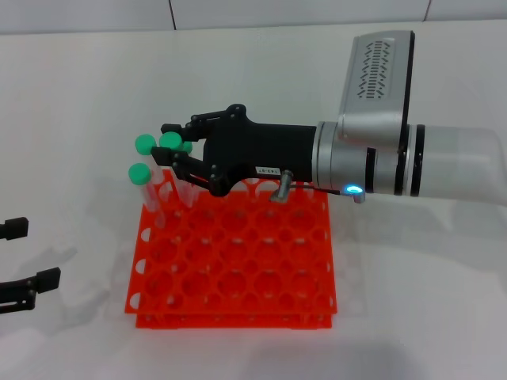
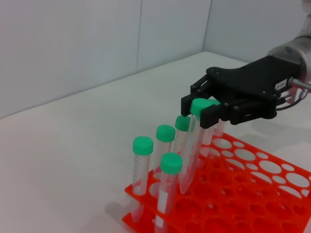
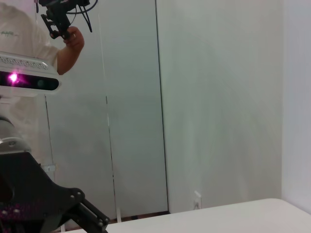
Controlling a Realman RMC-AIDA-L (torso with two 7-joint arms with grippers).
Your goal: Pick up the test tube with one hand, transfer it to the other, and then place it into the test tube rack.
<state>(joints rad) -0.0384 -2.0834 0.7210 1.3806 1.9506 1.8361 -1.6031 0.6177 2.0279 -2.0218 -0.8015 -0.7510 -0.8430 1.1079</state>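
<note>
The placing step is in hand. The test tube [image 2: 194, 141] is held just under its green cap by the right claw [image 2: 206, 108], whose fingers are clamped on it from either side, above the far-left corner of the test tube rack [image 1: 238, 261]. The tube hangs tilted below the claw, its lower end down among the holes of the top tier; whether it is already seated in a hole cannot be told. Four other green-capped tubes [image 2: 142, 170] stand upright in the rack just beside and ahead of the claw's tips.

For the next move, it is judged that the grip is now to be released, to let the tube drop into the rack, without the neighbouring caps being knocked.

The left claw [image 1: 20, 265] is parked low and well apart from the right claw, off the rack's left side, with its fingers spread and nothing between them.

The rack is carried on a plain white bench [image 1: 412, 269]. Pale wall panels [image 2: 97, 43] are seen behind it.
</note>
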